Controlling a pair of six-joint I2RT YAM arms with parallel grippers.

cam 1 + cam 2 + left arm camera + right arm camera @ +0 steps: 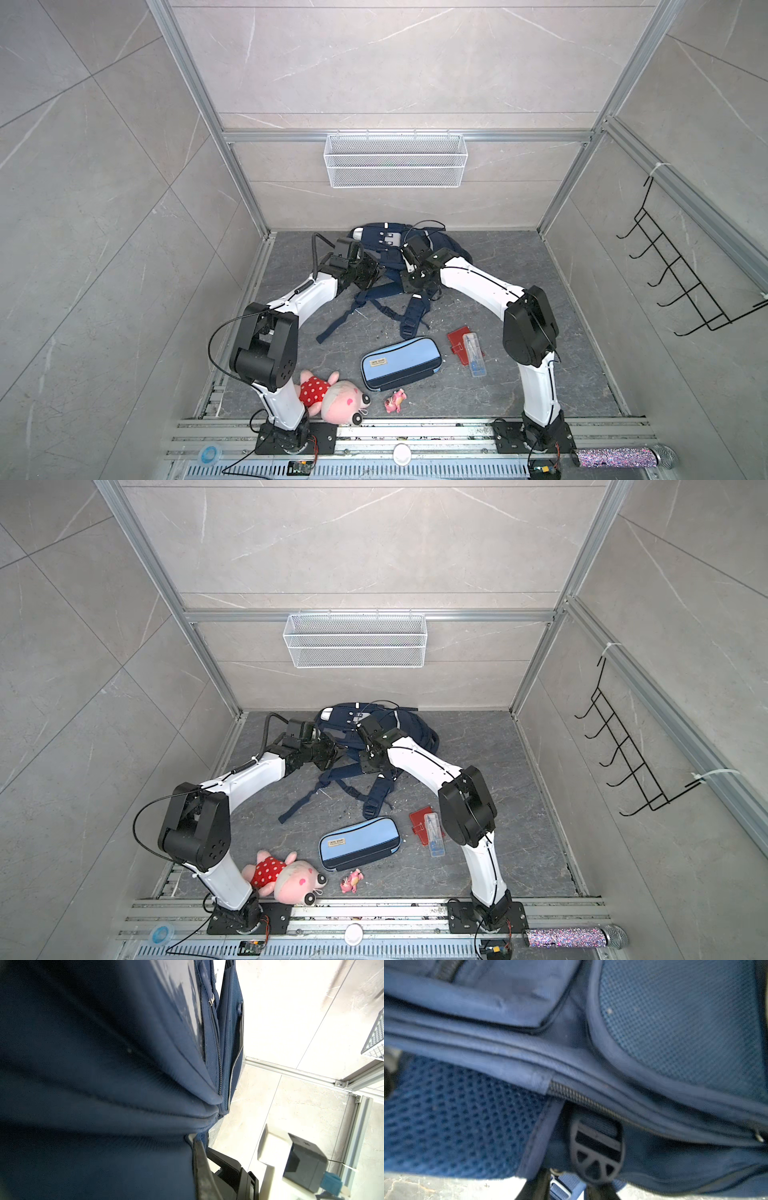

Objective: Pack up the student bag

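Note:
The student bag (384, 243) (409, 729), navy with a grey-white patch, lies at the back of the floor in both top views, straps (413, 316) trailing toward me. My left gripper (374, 272) is at its left side, shut on a fold of the bag's navy fabric (104, 1105). Only one dark finger (200, 1159) shows; fabric hides the other. My right gripper (568, 1188) is at the bag's near edge. Its two dark fingers flank a light webbing strap with a buckle (560, 1188). Whether they press on it I cannot tell.
Nearer me lie a light-blue pencil case (401, 363), a red flat item (459, 340), a clear plastic box (476, 355), a pink plush pig (332, 395) and a small pink toy (395, 401). A white wire basket (395, 160) hangs on the back wall.

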